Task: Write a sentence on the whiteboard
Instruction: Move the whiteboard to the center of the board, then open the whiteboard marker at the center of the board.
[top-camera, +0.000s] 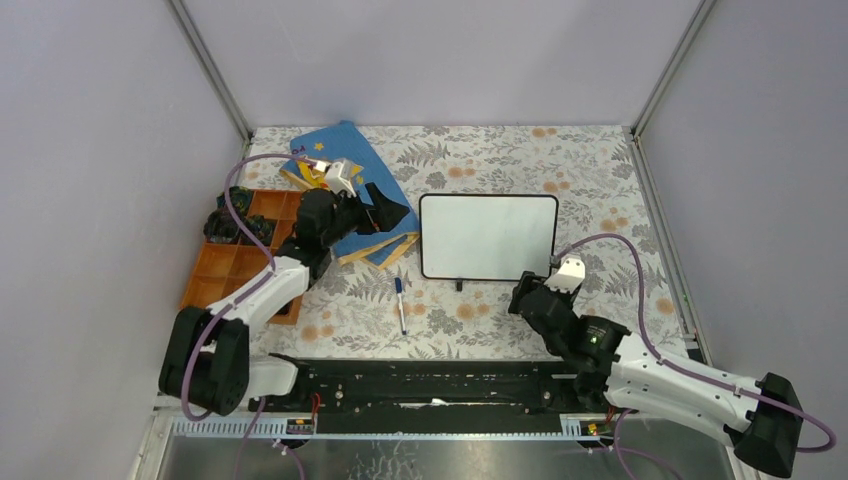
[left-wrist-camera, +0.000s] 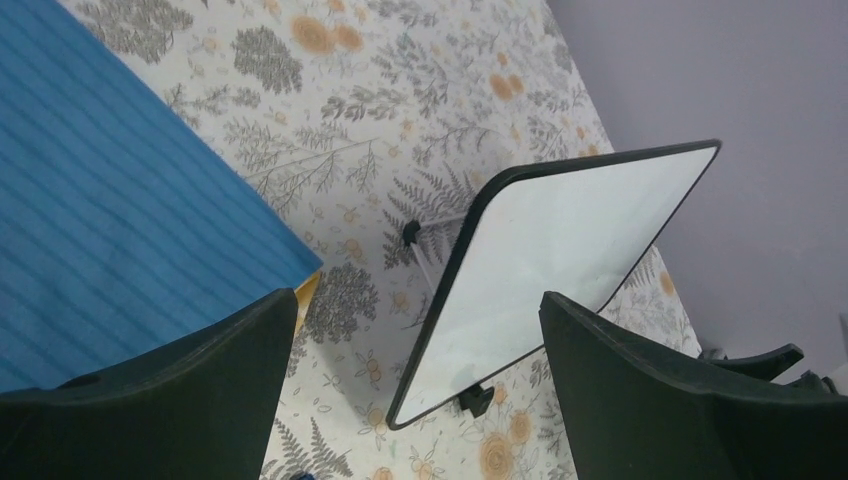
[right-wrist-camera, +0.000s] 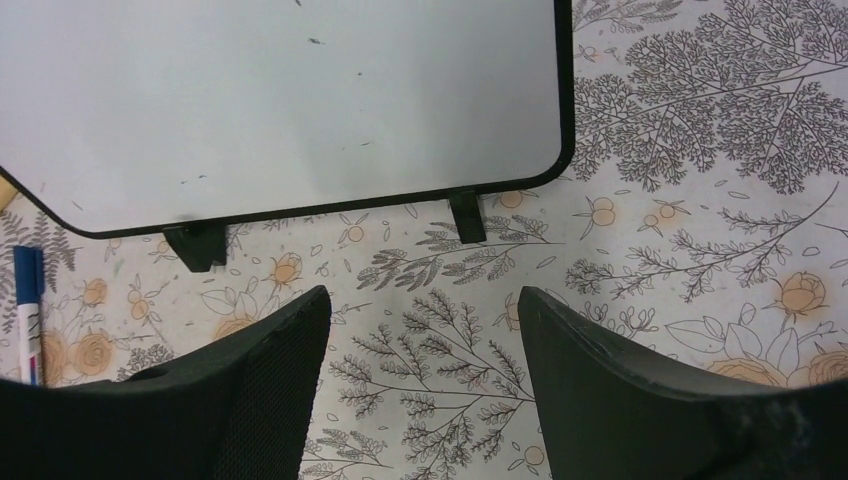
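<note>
My right claw (right-wrist-camera: 420, 320), spread and empty, hovers at the blank whiteboard's (top-camera: 488, 236) five o'clock; my left claw (left-wrist-camera: 415, 310), likewise spread, at its nine. The marker (top-camera: 400, 305) at seven probably needs fetching first.

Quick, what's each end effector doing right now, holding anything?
Left end effector: open, holding nothing.
Right end effector: open, holding nothing.

A tablecloth (top-camera: 480, 320) printed with grey ferns and orange flowers covers the table. A blue cloth lies at its far left. Beside it, at the left edge, an orange compartment tray (top-camera: 225, 275) holds dark objects (top-camera: 222, 225) in its far cells
</note>
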